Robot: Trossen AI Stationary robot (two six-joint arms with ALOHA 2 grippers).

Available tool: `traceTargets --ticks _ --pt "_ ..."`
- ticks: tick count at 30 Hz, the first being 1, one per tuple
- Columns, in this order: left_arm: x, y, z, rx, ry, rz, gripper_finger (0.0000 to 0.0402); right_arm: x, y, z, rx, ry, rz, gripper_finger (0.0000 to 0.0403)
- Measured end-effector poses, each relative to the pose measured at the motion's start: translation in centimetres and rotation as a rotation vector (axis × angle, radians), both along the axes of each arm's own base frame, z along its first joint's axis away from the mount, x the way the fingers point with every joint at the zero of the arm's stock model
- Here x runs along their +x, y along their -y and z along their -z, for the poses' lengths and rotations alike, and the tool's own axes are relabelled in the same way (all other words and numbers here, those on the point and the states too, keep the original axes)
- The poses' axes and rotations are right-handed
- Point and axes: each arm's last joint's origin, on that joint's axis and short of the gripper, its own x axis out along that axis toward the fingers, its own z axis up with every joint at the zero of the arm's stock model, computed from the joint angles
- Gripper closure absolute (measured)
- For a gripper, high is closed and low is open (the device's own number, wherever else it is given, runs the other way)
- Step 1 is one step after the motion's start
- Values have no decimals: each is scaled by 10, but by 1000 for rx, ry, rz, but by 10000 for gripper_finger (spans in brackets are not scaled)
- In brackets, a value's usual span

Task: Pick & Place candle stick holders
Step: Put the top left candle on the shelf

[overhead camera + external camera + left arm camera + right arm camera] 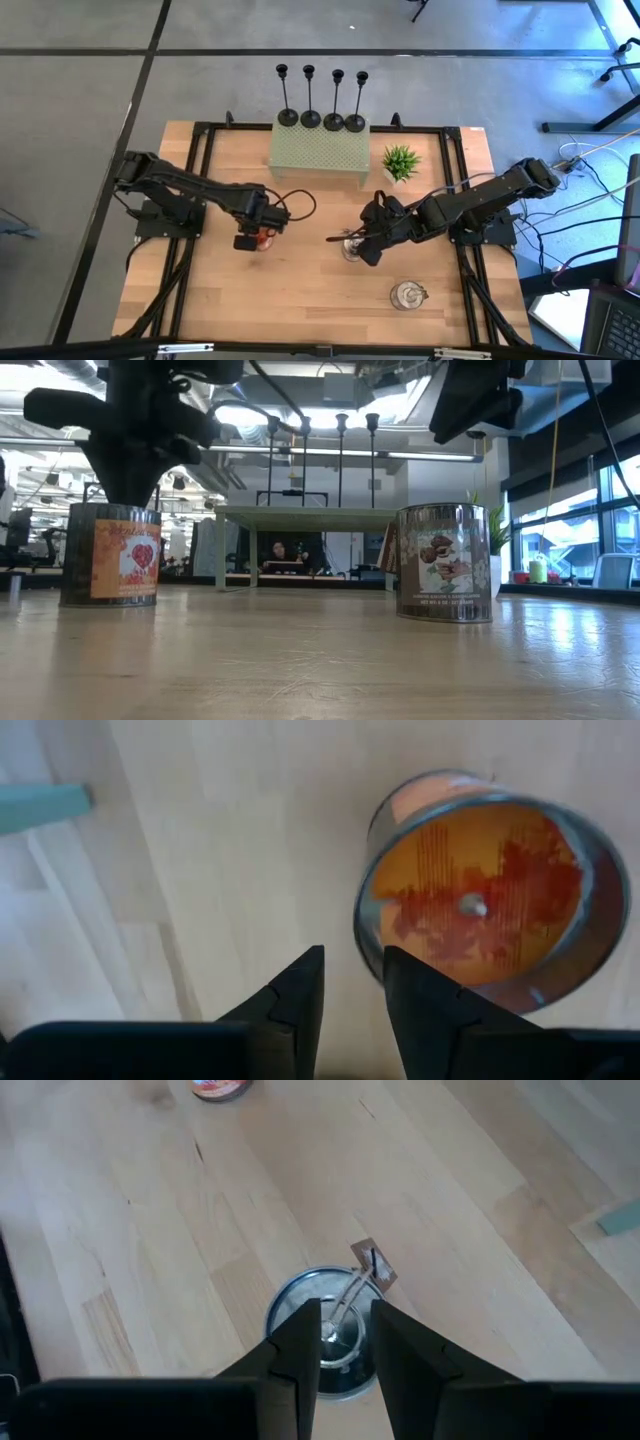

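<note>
At the bottom of the high view, right of centre, a metal can (408, 294) stands alone on the table (300, 300). Up at mid-frame, the left gripper (248, 236) hangs just beside an orange can (262, 237), its fingers a narrow gap apart and holding nothing. To the right, the right gripper (363, 245) sits over another metal can (351, 246); the wrist view shows its fingers slightly apart above the can's rim, not clamped. Above them, a small plant (400, 161) sits right of a pale green stand (318, 152). At the top centre, the four holders (320, 98) stand upright in a row along the stand's far edge. With all four lined up there and neither claw near them, the placing looks finished, or else not begun; I cannot tell which.
</note>
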Motion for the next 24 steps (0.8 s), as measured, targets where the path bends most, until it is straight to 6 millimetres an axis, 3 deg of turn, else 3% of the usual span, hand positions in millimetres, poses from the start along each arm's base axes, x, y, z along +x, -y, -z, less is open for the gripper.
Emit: traceTargets --ticks 10,24 --pt "2 -11 -4 -65 39 -43 300 0 0 0 2 5 0 309" --pt "3 -11 -3 -95 43 -21 300 0 0 0 3 5 0 309"
